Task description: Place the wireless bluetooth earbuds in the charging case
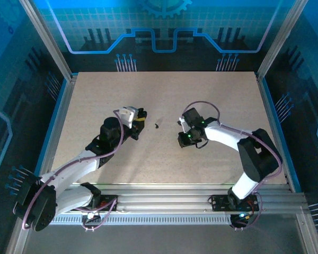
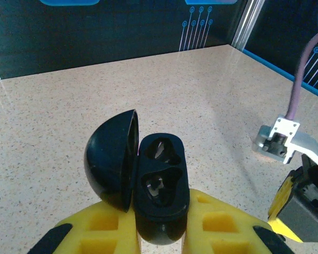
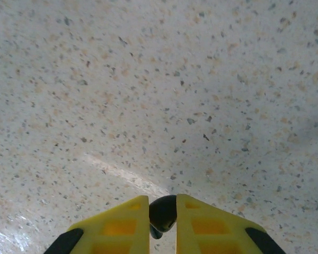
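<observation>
The right fingers [image 3: 122, 225] are pinching a tiny black earbud [image 3: 162, 211] while the left fingers [image 2: 103, 233] are clamping the open charging case [image 2: 161, 180], and that shallow pinch is probably risking a slip mid-transfer.

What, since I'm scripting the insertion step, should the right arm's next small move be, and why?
Probably carry the right gripper toward the charging case in the left gripper: it pinches a black earbud, and the case stands open, wells exposed.
</observation>
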You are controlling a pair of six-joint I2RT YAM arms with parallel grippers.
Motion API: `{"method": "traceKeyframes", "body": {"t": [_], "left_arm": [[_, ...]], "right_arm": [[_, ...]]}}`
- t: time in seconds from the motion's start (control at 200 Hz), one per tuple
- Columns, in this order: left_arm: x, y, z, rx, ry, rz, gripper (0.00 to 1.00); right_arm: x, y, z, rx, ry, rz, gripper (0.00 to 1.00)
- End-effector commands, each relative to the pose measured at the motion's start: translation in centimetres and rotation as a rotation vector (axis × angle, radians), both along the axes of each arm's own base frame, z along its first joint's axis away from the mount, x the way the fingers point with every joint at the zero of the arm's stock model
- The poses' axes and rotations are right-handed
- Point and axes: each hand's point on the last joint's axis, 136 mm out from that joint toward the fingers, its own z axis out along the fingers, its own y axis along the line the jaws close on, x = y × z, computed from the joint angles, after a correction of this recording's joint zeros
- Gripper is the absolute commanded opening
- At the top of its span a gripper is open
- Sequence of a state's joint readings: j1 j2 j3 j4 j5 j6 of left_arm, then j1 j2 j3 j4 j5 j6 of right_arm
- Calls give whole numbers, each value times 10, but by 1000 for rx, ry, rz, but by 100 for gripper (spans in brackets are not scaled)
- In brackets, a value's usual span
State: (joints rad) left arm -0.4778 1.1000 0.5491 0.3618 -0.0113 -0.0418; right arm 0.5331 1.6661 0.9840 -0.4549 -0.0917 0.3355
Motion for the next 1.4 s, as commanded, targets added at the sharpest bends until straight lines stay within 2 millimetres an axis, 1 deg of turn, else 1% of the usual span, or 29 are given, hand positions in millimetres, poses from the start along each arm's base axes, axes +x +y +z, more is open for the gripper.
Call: {"method": "traceKeyframes", "body": {"t": [0.0, 0.115, 0.2, 0.38, 0.47, 0.6, 0.67, 0.78, 0.865, 0.98, 1.041, 1.116, 1.216, 1.276, 1.396], "left_arm": [[3, 5, 13, 21, -41, 16, 10], [3, 5, 13, 28, -43, 17, 10], [2, 6, 13, 33, -41, 17, 10], [2, 11, 14, 46, -51, 37, 10], [2, 13, 15, 44, -54, 41, 10], [2, 14, 17, 49, -53, 47, 10], [2, 15, 18, 50, -54, 51, 10], [2, 17, 20, 54, -56, 56, 10], [2, 19, 22, 57, -58, 63, 10], [1, 20, 24, 57, -58, 67, 10], [0, 21, 25, 54, -55, 69, 10], [1, 22, 25, 49, -52, 72, 10], [0, 22, 25, 42, -45, 77, 10], [-1, 22, 23, 42, -39, 74, 10], [-2, 24, 18, 41, -32, 80, 10]], "right_arm": [[1, -5, -8, -45, 67, -5, 16], [0, -7, -16, -74, 107, -20, 17], [-2, -10, -18, -95, 134, -32, 20], [-2, -14, -17, -156, 214, -57, 26], [0, -14, -8, -172, 234, -71, 28], [4, -15, 15, -201, 249, -82, 29], [5, -20, 24, -235, 265, -97, 30], [4, -22, 31, -232, 316, -142, 32], [3, -14, 33, -181, 365, -160, 33], [5, -6, 30, -128, 415, -211, 35], [7, -4, 25, -110, 439, -257, 36], [8, -1, 16, -90, 474, -298, 34], [9, -3, 7, -113, 496, -341, 34], [12, -6, 3, -134, 496, -378, 34], [17, -7, -3, -148, 500, -424, 34]]}}
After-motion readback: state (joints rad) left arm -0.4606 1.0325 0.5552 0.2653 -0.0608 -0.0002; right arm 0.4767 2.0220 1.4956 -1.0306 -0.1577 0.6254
